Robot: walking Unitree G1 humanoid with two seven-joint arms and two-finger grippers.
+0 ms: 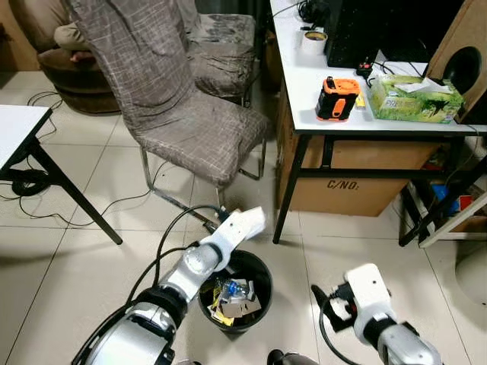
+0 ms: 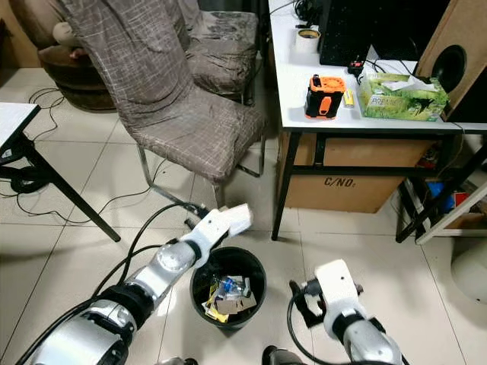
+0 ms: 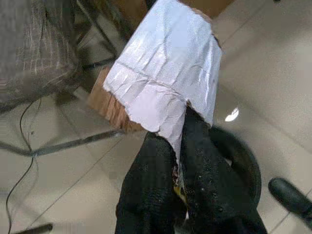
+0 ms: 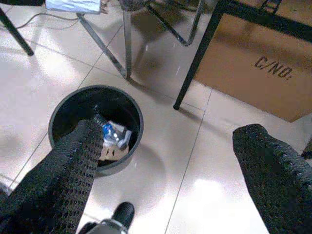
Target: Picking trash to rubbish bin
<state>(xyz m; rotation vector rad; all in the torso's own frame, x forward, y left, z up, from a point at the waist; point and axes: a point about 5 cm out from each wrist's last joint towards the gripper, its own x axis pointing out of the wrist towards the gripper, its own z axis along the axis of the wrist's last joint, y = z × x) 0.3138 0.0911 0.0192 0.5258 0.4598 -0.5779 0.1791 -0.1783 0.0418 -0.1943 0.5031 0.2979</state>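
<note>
Tiled floor by the bin (image 1: 237, 295): left gripper (image 3: 179, 161) pinches a light, fairly stiff card scrap (image 3: 163, 73) by its edge above the rim, so I'd keep that hold; right gripper (image 4: 165, 146) spread, beside the bin.

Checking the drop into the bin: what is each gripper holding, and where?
Left gripper pinches a torn cardboard piece by its lower edge; right gripper holds nothing.

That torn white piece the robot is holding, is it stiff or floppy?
Probably fairly stiff: the torn card juts upright from the left end effector without drooping. Its brown backing suggests cardboard, likely light. The creases hint it bends easily.
</note>
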